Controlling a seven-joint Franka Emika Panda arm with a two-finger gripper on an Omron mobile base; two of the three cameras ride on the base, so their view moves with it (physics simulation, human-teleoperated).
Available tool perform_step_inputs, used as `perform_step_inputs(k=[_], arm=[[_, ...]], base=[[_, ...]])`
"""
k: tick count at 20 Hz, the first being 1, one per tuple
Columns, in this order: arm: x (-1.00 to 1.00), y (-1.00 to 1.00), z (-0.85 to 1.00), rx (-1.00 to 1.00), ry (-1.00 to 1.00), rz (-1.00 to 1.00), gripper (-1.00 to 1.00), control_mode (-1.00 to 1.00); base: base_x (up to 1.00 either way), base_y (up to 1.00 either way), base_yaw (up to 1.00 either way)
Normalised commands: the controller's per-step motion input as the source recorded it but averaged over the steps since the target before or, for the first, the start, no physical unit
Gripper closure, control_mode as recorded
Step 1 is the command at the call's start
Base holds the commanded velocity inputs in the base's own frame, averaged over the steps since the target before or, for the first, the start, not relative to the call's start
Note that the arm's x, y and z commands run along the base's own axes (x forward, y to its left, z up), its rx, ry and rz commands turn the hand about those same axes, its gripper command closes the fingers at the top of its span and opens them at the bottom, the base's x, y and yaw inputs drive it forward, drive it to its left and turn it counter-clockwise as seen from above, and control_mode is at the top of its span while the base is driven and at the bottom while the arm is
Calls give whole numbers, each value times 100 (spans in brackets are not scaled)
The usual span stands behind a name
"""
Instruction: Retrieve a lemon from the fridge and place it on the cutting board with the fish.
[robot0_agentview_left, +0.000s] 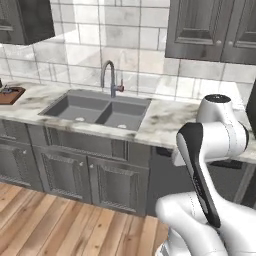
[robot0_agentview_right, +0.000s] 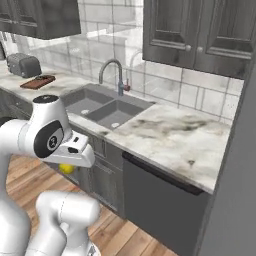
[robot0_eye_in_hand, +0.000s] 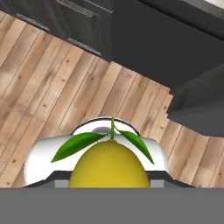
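A yellow lemon (robot0_eye_in_hand: 109, 168) with green leaves sits right at the bottom of the hand view, over the wooden floor. From the right base view the lemon (robot0_agentview_right: 65, 169) peeks out under the hand, where my gripper (robot0_agentview_right: 68, 164) is shut on it, low in front of the sink cabinets. The reddish-brown cutting board (robot0_agentview_left: 10, 95) lies at the counter's far left with the dark fish (robot0_agentview_left: 9, 90) on it. The same cutting board (robot0_agentview_right: 38, 82) and fish (robot0_agentview_right: 45, 78) show beside the toaster. The grey fridge (robot0_agentview_right: 236, 190) side stands at the right.
A double grey sink (robot0_agentview_left: 97, 110) with a tall faucet (robot0_agentview_left: 111, 76) is set in the marble counter (robot0_agentview_right: 170, 135). A toaster (robot0_agentview_right: 23, 65) stands behind the board. A dark dishwasher front (robot0_agentview_right: 160, 200) and dark base cabinets (robot0_agentview_left: 65, 172) line the wooden floor (robot0_agentview_left: 60, 225).
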Motion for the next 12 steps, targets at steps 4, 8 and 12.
perform_step_inputs(k=[4,8,12], arm=[[0,0,0,0,0,0,100,100],[0,0,0,0,0,0,100,100],[0,0,0,0,0,0,100,100]], base=[[6,97,42],[16,64,0],[41,69,-12]])
